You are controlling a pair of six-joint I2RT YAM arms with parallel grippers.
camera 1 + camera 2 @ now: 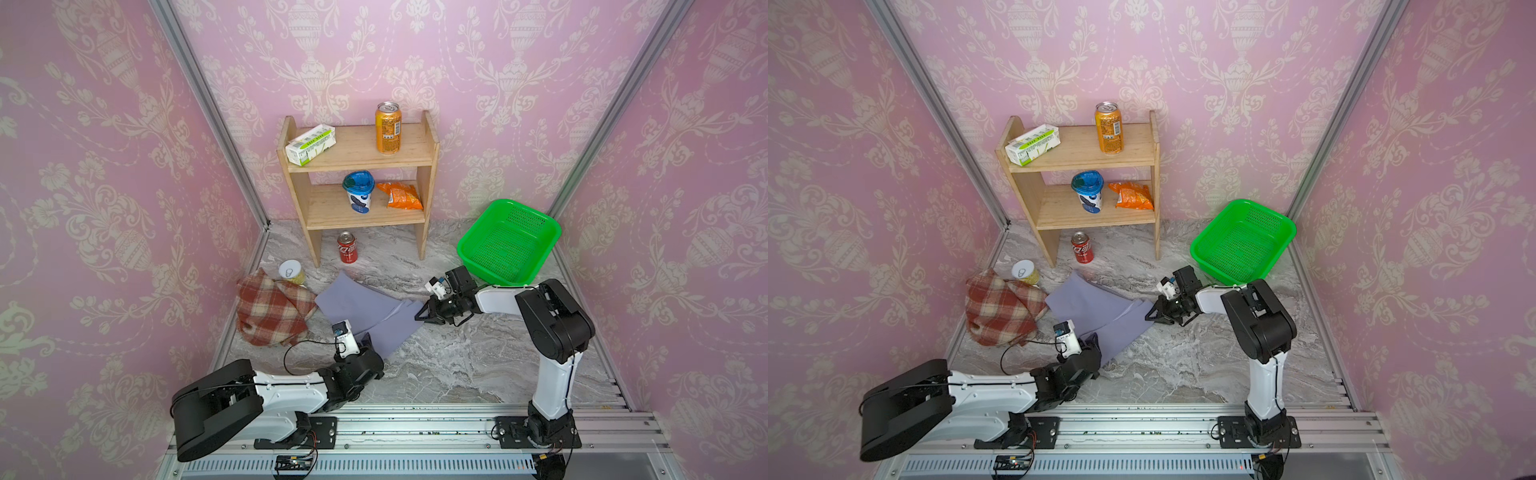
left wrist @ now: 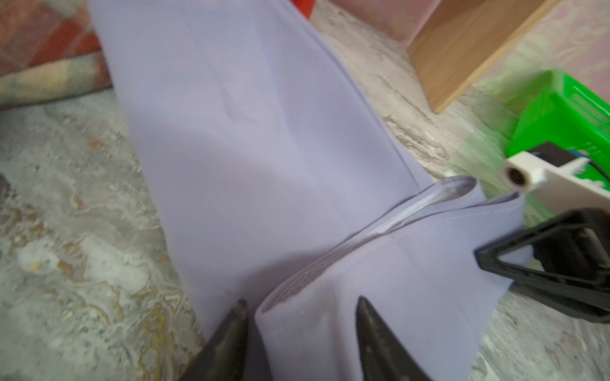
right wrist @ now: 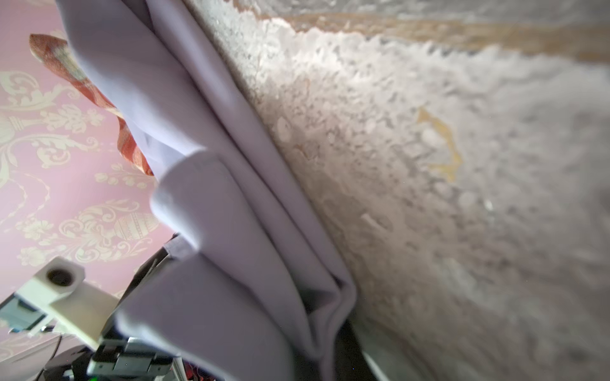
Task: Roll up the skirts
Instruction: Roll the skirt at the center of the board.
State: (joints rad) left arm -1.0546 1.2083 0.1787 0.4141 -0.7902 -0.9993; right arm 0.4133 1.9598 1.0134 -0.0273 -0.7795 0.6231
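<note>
**Lavender skirt [image 1: 361, 305] pinched at its right edge**

The right gripper [image 1: 419, 317] was clamped on the skirt, which lay spread mid-table [image 1: 440, 365]. The left gripper [image 2: 302, 311] stood open astride its near folded corner. The plaid skirt [image 1: 270, 309] lay crumpled just left.

Left claw [image 2: 302, 305] low, jaws apart; right claw [image 1: 419, 317] low, apparently pinched shut.

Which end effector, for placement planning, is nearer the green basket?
Right. The right end effector is near the green basket; the left end effector lies across the lavender skirt.
</note>
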